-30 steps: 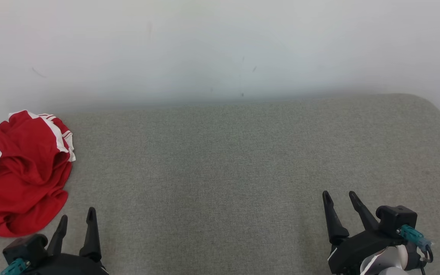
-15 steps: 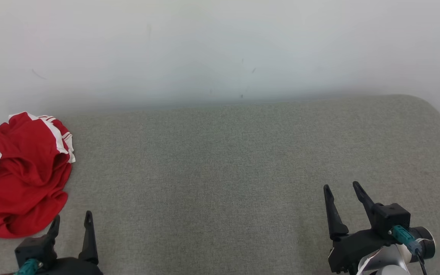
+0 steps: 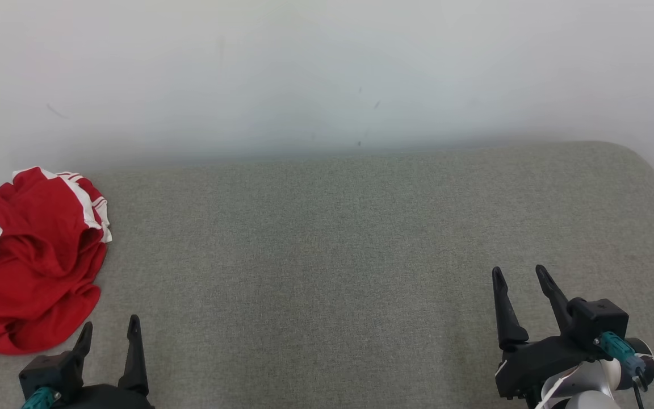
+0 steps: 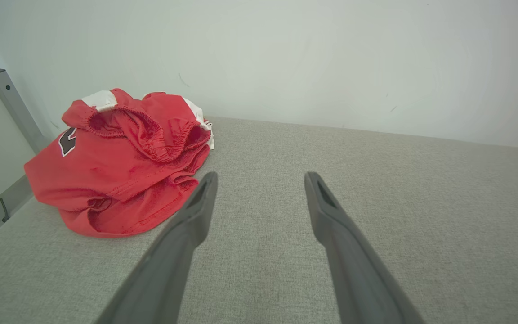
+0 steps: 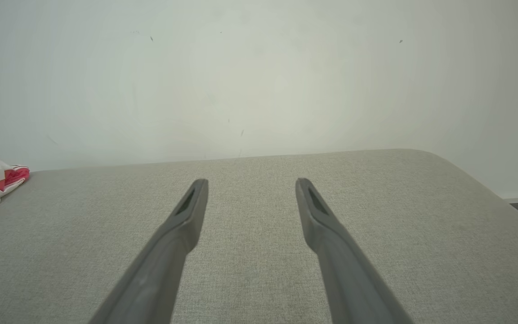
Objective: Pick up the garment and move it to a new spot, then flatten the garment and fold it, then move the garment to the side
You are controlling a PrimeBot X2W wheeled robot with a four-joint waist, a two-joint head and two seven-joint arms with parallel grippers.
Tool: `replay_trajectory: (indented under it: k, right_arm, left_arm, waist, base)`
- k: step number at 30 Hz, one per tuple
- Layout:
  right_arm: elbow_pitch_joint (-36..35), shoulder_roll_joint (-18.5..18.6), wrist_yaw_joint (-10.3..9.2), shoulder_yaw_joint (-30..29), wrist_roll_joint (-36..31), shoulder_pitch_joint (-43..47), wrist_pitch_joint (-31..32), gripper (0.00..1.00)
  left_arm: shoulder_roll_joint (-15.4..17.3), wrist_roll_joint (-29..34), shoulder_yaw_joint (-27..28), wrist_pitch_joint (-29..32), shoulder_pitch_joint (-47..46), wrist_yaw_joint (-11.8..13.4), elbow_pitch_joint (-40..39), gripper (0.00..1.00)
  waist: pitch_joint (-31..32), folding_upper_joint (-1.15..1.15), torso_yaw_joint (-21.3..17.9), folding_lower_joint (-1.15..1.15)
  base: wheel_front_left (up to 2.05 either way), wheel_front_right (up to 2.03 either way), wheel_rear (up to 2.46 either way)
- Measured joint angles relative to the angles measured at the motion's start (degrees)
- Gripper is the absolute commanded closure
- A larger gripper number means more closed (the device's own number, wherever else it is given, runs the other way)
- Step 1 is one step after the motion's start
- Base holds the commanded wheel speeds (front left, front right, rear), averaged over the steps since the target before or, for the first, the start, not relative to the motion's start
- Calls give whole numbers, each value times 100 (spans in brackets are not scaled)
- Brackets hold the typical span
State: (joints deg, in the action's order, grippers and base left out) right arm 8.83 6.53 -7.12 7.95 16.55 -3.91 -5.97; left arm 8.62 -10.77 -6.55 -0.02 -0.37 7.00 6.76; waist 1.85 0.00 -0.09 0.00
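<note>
Garment (image 3: pixel 32 261) sat bunched at the padded surface's (image 3: pixel 327 255) left edge. Left gripper (image 3: pixel 110 321) and right gripper (image 3: pixel 518 270) gaped empty. Pinching a raised fold looked wisest.

Grey woven-fabric tabletop (image 3: pixel 327 238) spreads wide, rounded corner at two o'clock; plain white wall (image 3: pixel 327 68) at twelve, evenly lit, faintly scuffed.
</note>
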Motion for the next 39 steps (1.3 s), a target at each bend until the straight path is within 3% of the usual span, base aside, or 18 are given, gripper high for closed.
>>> replay_trajectory:
  k: [21, 39]
  right_arm:
    - [-91, 1, 0, -169, 171, 44, 46, 0]
    - [-134, 10, 0, -207, 296, 169, 48, 0]
  left_arm:
    - [-5, -74, 19, 60, -2, -3, -96, 0]
    - [-35, 171, 10, 151, -18, 2, -197, 0]
  waist:
    - [-22, 0, 22, 0]
    - [-29, 0, 610, 0]
  base:
    - [0, 0, 0]
    - [0, 0, 0]
